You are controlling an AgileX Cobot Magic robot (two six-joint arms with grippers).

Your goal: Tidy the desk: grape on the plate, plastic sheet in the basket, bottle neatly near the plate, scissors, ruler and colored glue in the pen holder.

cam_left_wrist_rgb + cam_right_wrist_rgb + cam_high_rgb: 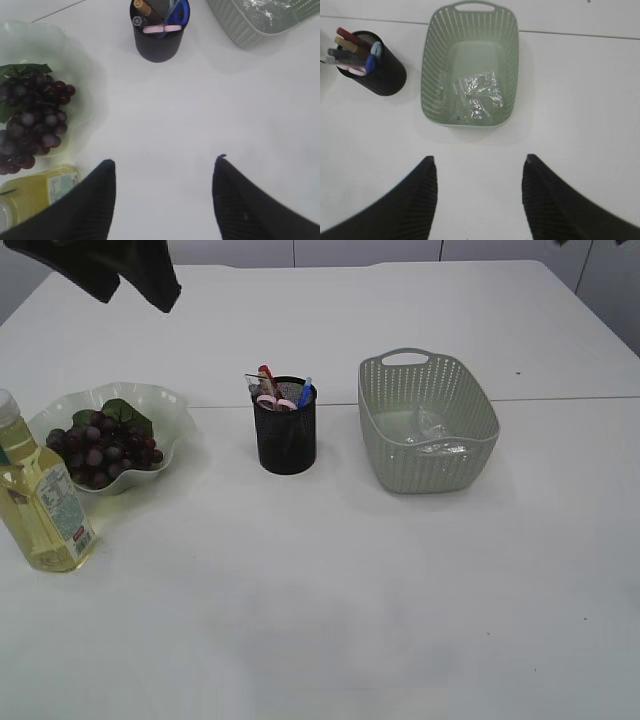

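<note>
Every item the task names appeared to be in place, so the tidying looked finished or nearly so. Taking the pen holder [286, 427] as the landmark and going left to right: the bottle [40, 502] stood upright on the counter [330, 600] far to the pen holder's left, just beside the front left edge of the plate [160, 405]. The grape [102, 448] bunch lay on that plate, to the holder's left. The pen holder itself was crowded with upright items; pink handles, a blue piece and a reddish-brown tip showed, which I judged to be the scissors, ruler and colored glue, though I could not tell each apart. To the holder's right sat the basket [480, 410], with the crumpled plastic sheet [477, 95] lying on its floor.

The left fingers [165, 195] were spread wide over bare counter in front of the holder, holding and touching nothing. The right fingers [479, 195] were likewise spread wide, empty, in front of the basket.
</note>
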